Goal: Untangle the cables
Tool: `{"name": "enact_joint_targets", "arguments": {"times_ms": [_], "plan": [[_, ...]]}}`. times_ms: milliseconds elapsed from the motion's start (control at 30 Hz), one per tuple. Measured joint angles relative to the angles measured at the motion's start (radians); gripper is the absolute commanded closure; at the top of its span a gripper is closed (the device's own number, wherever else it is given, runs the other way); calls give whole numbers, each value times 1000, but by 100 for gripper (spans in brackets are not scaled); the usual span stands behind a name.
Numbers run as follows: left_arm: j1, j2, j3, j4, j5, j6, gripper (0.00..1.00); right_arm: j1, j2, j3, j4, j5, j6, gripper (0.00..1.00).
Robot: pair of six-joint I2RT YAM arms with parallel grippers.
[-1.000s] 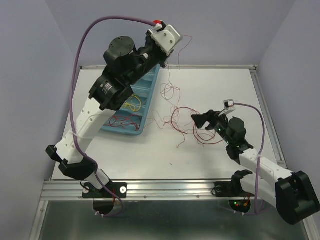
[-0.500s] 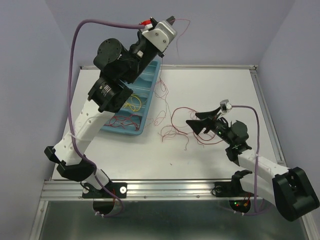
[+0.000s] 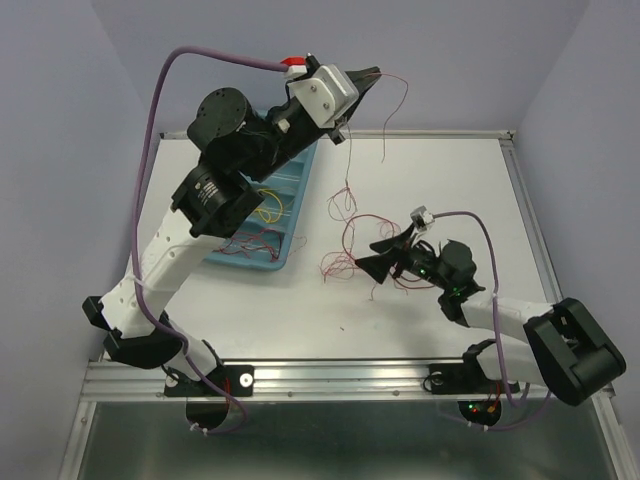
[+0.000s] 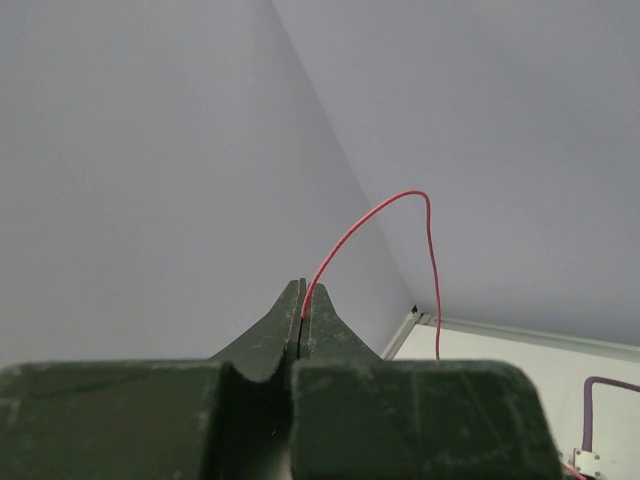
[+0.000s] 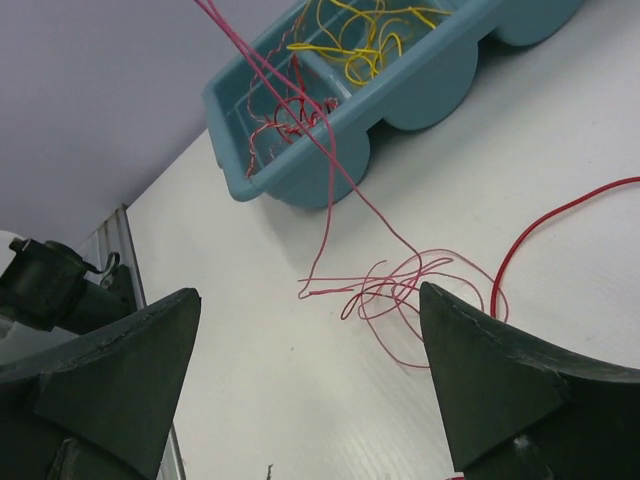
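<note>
High at upper centre, a red cable (image 4: 412, 193) is pinched by the closed left gripper (image 3: 371, 75) to draw it free; the right gripper (image 3: 377, 255) is spread, empty.

Overhead looks down; right wrist shares tray (image 3: 255, 263)

— Where do the wires lie?
— Most red wires (image 3: 352, 238) make a loose, curly tangle on the white tabletop (image 3: 450, 180), just right of the blue tray (image 3: 298, 195).
— Is any wire held up?
— Yes. One red strand (image 4: 372, 213) is pinched between the closed fingers (image 4: 322, 322) of the left arm, high above the tabletop. It bends in an arch and drops down.
— And inside the tray?
— The yellow wires (image 3: 266, 209) are curled in one compartment. A small red bundle (image 3: 245, 241) lies in the next compartment, at the near end.
</note>
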Motion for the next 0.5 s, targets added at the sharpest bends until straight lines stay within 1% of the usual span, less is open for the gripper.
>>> {"name": "enact_joint_targets", "arguments": {"times_ms": [300, 400, 433, 467, 500], "plan": [[-1, 13, 123, -42, 34, -79, 100, 35, 195, 97, -5, 74, -18, 14], [-1, 14, 171, -48, 41, -102, 100, 44, 252, 126, -7, 101, -23, 37], [-1, 14, 185, -49, 45, -109, 100, 50, 275, 143, -12, 111, -27, 47], [-1, 14, 195, -47, 47, -113, 100, 56, 294, 162, -27, 119, -30, 51], [-1, 14, 205, -47, 47, -119, 100, 63, 315, 180, -39, 130, -29, 61]]}}
